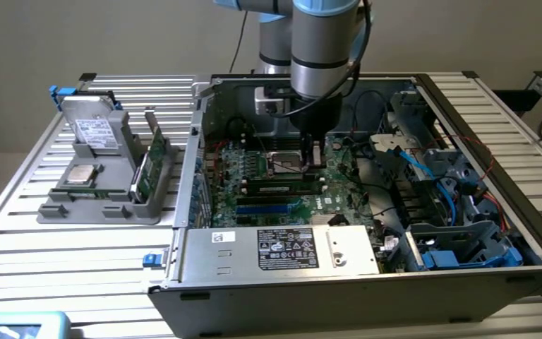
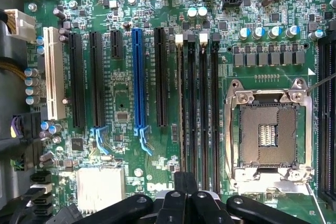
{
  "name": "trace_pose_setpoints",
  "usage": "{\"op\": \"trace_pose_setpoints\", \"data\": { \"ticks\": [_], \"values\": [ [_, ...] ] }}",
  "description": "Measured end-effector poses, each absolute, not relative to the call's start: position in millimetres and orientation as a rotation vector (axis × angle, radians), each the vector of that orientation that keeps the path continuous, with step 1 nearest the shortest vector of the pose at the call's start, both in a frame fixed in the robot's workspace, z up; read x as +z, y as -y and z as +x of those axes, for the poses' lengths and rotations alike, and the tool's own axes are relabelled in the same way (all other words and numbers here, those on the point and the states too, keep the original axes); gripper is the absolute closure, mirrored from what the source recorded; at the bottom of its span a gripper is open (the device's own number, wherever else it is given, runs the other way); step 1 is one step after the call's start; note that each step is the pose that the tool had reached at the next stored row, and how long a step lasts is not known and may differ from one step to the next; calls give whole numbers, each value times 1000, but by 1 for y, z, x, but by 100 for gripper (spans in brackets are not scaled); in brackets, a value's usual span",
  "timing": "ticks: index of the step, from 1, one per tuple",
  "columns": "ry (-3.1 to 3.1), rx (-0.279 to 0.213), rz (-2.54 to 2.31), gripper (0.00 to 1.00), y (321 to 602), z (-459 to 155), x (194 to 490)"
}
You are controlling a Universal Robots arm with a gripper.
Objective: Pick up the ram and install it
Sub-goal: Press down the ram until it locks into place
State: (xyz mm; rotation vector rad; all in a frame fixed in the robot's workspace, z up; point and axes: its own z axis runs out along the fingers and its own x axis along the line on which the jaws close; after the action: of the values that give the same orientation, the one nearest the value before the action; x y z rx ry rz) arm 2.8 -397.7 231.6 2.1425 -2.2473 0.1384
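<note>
The ram (image 1: 276, 189), a thin green stick with a small pale label, stands seated in one of the motherboard's black memory slots beside the CPU socket (image 1: 286, 164). From the wrist it appears edge-on as a thin strip (image 2: 182, 114) in the slot farthest from the socket (image 2: 268, 129). My gripper (image 1: 312, 157) hangs inside the case, just above the board at the end of the memory slots (image 2: 202, 114). Its black fingertips (image 2: 185, 182) are pressed together with nothing between them, so the gripper (image 2: 185, 183) is shut and apart from the ram.
The open computer case (image 1: 281, 296) has metal walls around the board, with cable bundles (image 1: 422, 169) and a drive cage (image 1: 459, 244) at the exterior view's right. A grey holder (image 1: 101, 201) outside the case carries an upright green card (image 1: 150, 166), a drive (image 1: 95, 131) and a chip (image 1: 82, 175).
</note>
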Motion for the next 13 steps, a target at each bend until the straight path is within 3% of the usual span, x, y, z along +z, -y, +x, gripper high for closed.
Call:
{"op": "trace_pose_setpoints", "data": {
  "ticks": [13],
  "values": [
    [2248, 141, 2143, 89, 396, 2, 227]
  ]
}}
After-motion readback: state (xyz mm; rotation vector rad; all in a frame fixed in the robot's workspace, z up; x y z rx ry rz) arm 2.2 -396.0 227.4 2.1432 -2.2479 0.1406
